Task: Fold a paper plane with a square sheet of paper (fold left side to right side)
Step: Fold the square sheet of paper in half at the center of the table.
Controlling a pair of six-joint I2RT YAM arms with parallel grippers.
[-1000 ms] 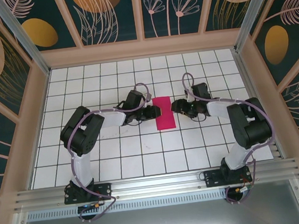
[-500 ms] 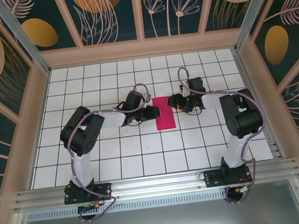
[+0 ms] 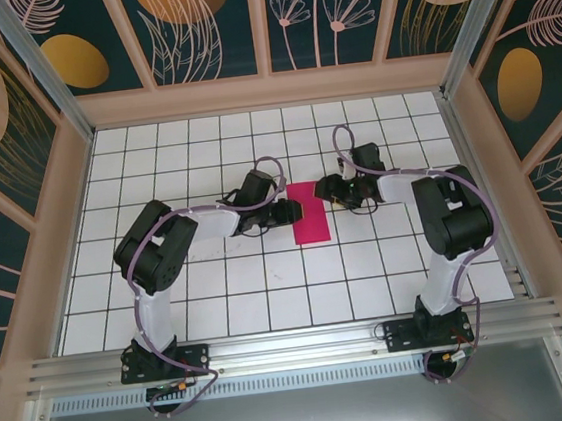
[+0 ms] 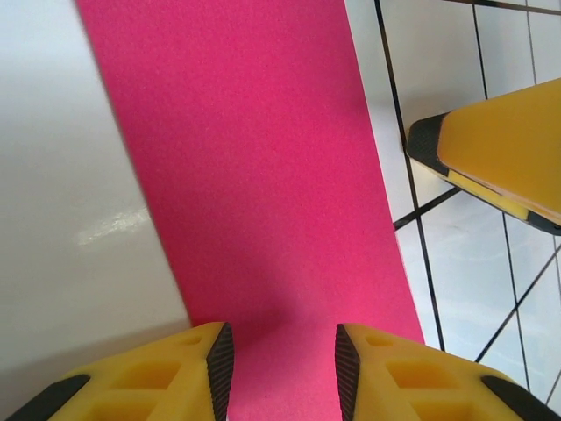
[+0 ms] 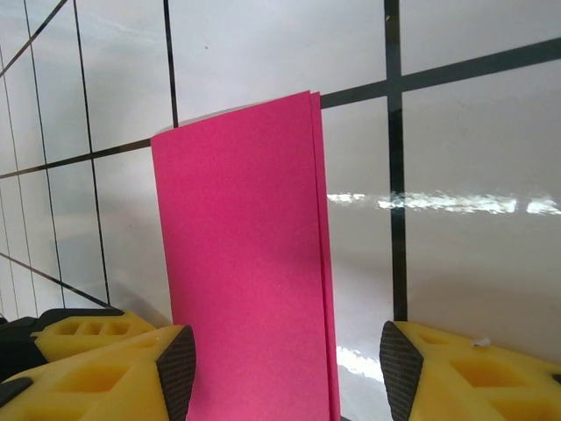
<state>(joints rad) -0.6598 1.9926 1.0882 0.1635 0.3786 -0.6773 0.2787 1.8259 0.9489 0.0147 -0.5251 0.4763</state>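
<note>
One sheet of pink paper (image 3: 309, 212) is counted, and two layers are made out at its open edge. Two arms are tallied: one left arm (image 3: 155, 254), one right arm (image 3: 453, 223). One gripper is logged per arm, the left gripper (image 3: 288, 210) and the right gripper (image 3: 328, 197), two in all. Two yellow fingers (image 4: 175, 377) are counted on each, four altogether. One tiled table (image 3: 268, 282) is noted beneath.
</note>
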